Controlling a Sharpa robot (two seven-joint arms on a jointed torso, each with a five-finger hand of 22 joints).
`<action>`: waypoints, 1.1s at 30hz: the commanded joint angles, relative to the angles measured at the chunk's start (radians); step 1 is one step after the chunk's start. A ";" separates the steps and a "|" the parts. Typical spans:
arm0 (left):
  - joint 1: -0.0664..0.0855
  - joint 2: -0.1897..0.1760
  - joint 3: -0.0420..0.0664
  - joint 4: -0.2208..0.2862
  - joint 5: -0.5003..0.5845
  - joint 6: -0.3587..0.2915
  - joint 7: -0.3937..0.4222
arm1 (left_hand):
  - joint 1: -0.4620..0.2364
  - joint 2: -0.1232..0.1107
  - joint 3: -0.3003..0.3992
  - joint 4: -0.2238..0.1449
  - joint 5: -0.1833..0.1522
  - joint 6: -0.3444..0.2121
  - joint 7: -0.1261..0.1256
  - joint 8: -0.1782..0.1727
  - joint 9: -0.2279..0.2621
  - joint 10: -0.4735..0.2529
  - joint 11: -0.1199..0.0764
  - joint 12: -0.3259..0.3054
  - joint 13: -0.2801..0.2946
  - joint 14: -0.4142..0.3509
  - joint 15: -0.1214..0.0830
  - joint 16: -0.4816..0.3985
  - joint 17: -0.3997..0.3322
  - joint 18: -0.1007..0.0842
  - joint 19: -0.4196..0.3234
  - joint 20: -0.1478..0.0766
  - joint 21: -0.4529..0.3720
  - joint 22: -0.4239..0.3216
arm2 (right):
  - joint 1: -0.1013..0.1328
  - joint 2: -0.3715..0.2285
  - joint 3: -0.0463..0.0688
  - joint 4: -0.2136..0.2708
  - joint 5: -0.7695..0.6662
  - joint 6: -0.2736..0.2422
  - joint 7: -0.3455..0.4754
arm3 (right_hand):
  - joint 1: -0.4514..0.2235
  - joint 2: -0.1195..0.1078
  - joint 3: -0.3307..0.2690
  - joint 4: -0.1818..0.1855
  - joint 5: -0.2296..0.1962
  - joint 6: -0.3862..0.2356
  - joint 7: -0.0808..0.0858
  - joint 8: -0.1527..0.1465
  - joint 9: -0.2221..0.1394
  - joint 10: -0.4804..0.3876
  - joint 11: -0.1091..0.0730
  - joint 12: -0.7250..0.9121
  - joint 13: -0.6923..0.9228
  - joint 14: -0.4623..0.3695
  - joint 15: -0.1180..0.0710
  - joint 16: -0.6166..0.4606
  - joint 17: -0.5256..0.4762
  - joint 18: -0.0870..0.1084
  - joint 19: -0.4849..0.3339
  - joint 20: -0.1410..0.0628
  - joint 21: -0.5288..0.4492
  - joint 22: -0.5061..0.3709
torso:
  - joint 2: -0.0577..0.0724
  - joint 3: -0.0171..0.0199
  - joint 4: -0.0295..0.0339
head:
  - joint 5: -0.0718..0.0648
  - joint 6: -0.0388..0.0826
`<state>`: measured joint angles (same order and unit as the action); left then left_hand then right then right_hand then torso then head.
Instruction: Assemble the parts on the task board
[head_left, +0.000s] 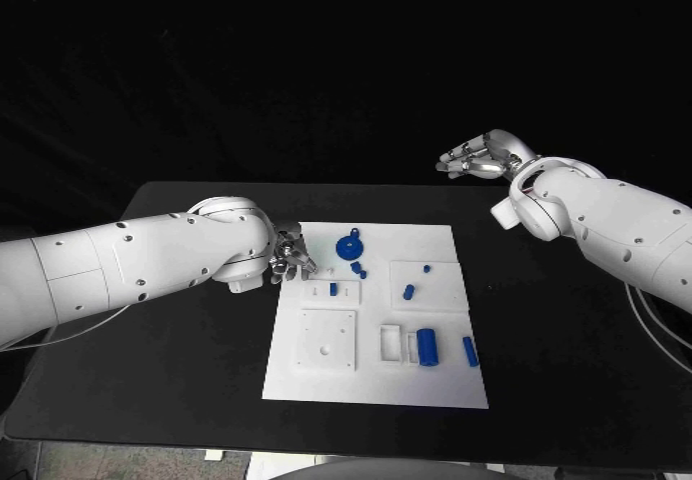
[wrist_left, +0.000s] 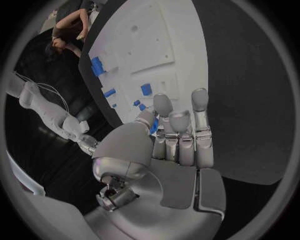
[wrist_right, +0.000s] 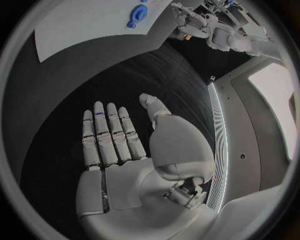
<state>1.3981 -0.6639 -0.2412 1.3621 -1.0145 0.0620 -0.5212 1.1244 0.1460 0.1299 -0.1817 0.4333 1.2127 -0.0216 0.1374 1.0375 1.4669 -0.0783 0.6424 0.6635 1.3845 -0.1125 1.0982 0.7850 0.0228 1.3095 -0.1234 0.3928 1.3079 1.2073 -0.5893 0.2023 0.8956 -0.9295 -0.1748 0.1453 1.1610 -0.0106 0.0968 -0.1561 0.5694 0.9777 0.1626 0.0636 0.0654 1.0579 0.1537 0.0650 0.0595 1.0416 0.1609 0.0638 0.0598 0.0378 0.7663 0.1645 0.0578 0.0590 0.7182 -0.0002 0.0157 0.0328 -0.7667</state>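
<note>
The white task board (head_left: 325, 385) lies in the middle of the black table. A round blue part (head_left: 349, 245) sits near its far edge, with small blue parts (head_left: 358, 268) (head_left: 408, 292) below it and a blue cylinder (head_left: 427, 346) toward the near right. My left hand (head_left: 293, 258) hovers at the board's far left edge, beside the round part, fingers curled and holding nothing. In the left wrist view, the left hand (wrist_left: 178, 137) partly hides a blue part (wrist_left: 154, 127). My right hand (head_left: 483, 155) is raised beyond the table's far right. The right hand (wrist_right: 119, 140) is spread flat and empty.
The board carries raised white blocks and recesses, including a square plate (head_left: 327, 338) and a slot (head_left: 391, 342). Black table (head_left: 173, 330) surrounds the board on all sides. The right wrist view shows the board's corner with the round part (wrist_right: 136, 15) and my left arm (wrist_right: 219, 35).
</note>
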 joint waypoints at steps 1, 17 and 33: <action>0.000 -0.002 0.000 -0.007 0.027 -0.043 0.031 | 0.018 0.005 0.003 0.013 -0.026 -0.025 0.011 -0.043 -0.074 -0.019 0.007 -0.008 0.002 -0.013 0.000 -0.024 -0.024 0.012 -0.006 -0.001 -0.004 0.012 | 0.000 -0.001 0.001 0.001 0.003 0.003 0.007 | 0.007 0.000 0.000 -0.008 0.001 -0.003 0.002 -0.001 0.000 -0.002 0.002 -0.005 -0.002 -0.006 0.001 -0.003 0.001 0.007 -0.007 0.000 0.000 -0.001 | 0.000 -0.0008 0.0005 | -0.002 0.002; 0.000 0.003 0.000 -0.029 -0.030 -0.302 0.324 | 0.263 -0.095 -0.066 -0.047 -0.194 -0.113 0.106 -0.075 -0.730 -0.194 0.083 -0.427 -0.423 -0.147 0.059 -0.162 -0.154 0.025 -0.088 0.047 -0.138 -0.050 | -0.001 -0.003 0.001 0.039 -0.092 0.003 0.011 | 0.016 -0.006 0.111 -0.087 -0.069 0.031 -0.007 -0.002 0.000 0.040 -0.013 -0.005 -0.002 0.033 -0.014 -0.003 0.002 0.004 0.062 -0.016 0.003 0.002 | -0.001 -0.0007 -0.0004 | -0.007 0.018; 0.000 0.058 0.000 -0.055 -0.221 -0.403 0.502 | 0.293 -0.089 -0.100 -0.068 -0.224 -0.097 0.119 -0.075 -0.971 -0.130 0.107 -0.579 -0.600 -0.145 0.070 -0.133 -0.202 0.049 -0.089 0.060 -0.123 0.015 | -0.006 0.000 -0.002 0.115 -0.282 0.011 0.006 | 0.049 0.002 0.207 -0.125 -0.163 0.091 -0.024 0.001 0.002 0.117 -0.046 -0.006 -0.001 0.170 -0.069 0.016 0.021 0.022 0.213 -0.058 0.038 0.014 | 0.006 0.0013 -0.0086 | -0.002 0.053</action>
<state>1.3984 -0.6037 -0.2414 1.3096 -1.2017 -0.2986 -0.0679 1.4182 0.0476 0.0315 -0.2517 0.2040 1.1165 0.0932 0.0607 0.0672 1.3345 0.0215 0.0664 0.0616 1.2415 -0.0479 0.9679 0.5843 0.0619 1.2205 -0.0695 0.2688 1.3080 1.2018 -0.5912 0.2007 0.9993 -1.0999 -0.1741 0.1467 1.2066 -0.0078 0.2975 -0.2790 0.4122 1.0643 0.1383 0.0636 0.0661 1.1704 0.1095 0.0650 0.0590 1.2019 0.0951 0.0793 0.0794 0.0537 0.9706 0.1103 0.0930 0.0730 0.7207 0.0005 0.0103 0.0278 -0.7201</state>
